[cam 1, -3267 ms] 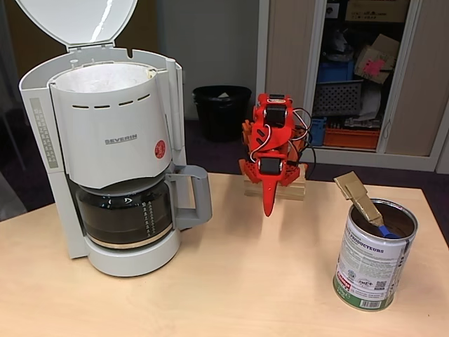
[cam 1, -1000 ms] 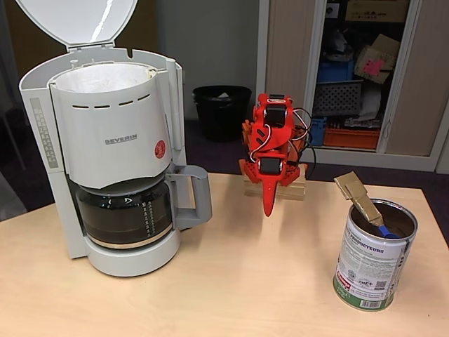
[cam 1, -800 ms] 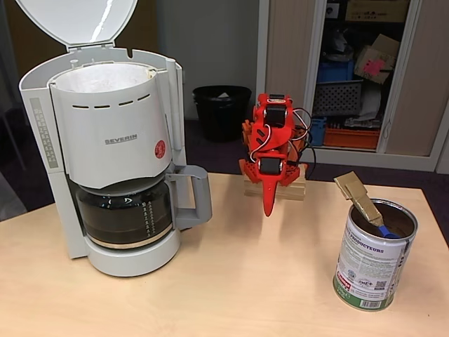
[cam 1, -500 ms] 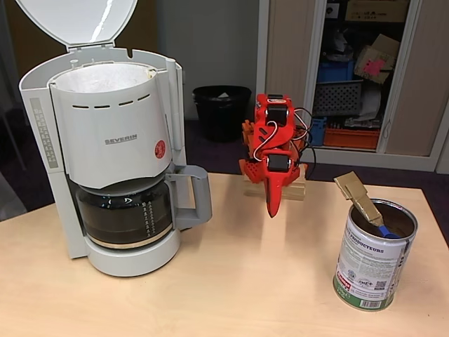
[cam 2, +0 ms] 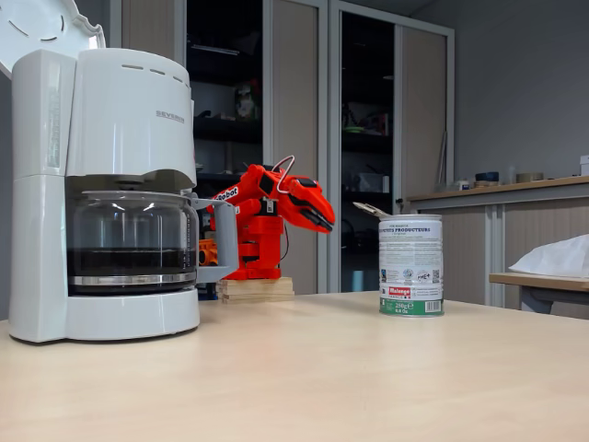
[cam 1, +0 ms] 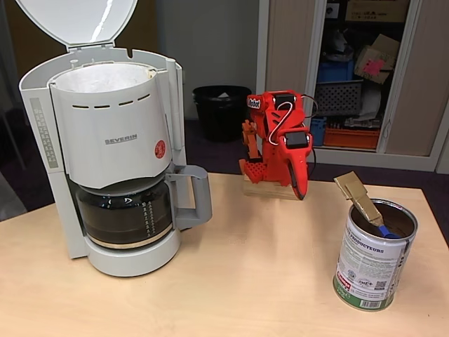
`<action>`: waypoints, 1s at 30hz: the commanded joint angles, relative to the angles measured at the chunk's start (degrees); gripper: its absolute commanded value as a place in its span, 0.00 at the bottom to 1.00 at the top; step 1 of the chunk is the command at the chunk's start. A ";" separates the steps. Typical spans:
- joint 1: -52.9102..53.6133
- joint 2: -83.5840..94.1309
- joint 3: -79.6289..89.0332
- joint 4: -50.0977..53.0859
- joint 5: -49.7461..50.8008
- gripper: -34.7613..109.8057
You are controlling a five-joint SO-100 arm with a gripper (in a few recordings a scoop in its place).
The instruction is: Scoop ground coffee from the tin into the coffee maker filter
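Observation:
The tin [cam 1: 374, 260] stands on the table at the right, and dark ground coffee [cam 1: 396, 219] shows inside it. A scoop with a blue bowl and a brown taped handle [cam 1: 358, 196] leans out of the tin over its left rim. The white paper coffee maker filter [cam 1: 104, 76] lines the open basket of the grey-white machine [cam 1: 105, 140] at the left. My red gripper [cam 1: 300, 191] is shut and holds nothing. It hangs above the table at the back, left of the tin and apart from the scoop handle. In the other fixed view the gripper [cam 2: 322, 219] points right toward the tin [cam 2: 410, 267].
The machine's lid [cam 1: 77, 21] stands open above the basket. A glass carafe [cam 1: 126, 210] with dark liquid sits under it, handle toward the arm. The arm's base rests on a wooden block [cam 1: 270, 188]. A black waste bin [cam 1: 221, 109] and an open cupboard lie behind the table.
The arm has lifted and swung right toward the tin; its gripper, which pointed straight down at the middle, now sits further right. Tin, scoop and machine have not moved.

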 commanded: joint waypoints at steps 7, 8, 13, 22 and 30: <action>-2.72 0.26 -10.28 7.91 -0.26 0.25; -2.81 0.26 -10.55 8.17 -0.79 0.26; -1.58 0.26 -12.30 10.37 -5.62 0.27; -12.22 0.70 -13.54 14.50 -4.31 0.43; -18.46 1.05 -9.84 9.58 2.64 0.43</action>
